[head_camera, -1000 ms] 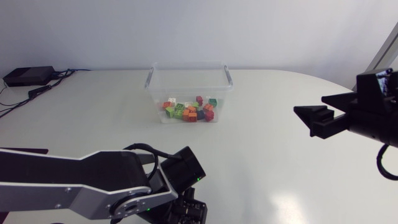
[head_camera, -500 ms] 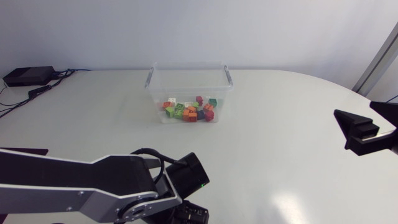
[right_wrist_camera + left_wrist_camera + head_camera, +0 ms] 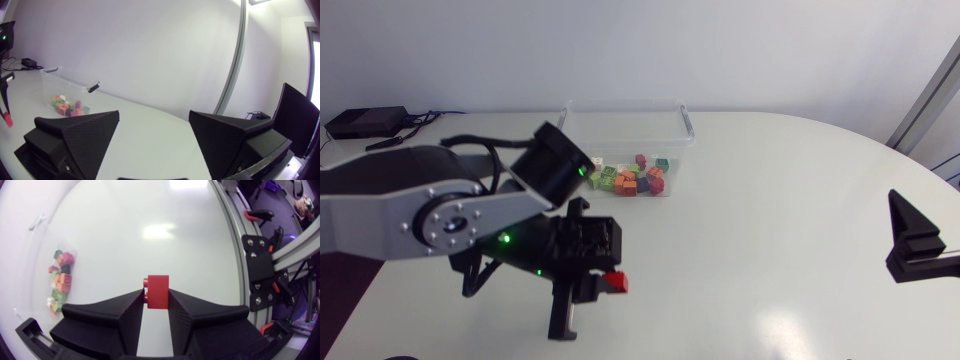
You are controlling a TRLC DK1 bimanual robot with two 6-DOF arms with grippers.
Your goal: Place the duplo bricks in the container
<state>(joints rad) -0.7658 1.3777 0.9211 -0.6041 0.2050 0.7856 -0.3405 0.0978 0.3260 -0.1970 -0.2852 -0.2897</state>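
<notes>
Red brick (image 3: 157,287) sits clamped between the left gripper's (image 3: 156,296) fingertips, container (image 3: 624,124) well apart from it; right gripper (image 3: 154,120) gapes wide.

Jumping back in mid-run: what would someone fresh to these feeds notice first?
The red brick pinched in the left gripper stands out, over the white table in front of the container. That clear container, at the table's far side, holds a colourful heap of bricks. The right gripper sits open and empty by the table's right edge.
</notes>
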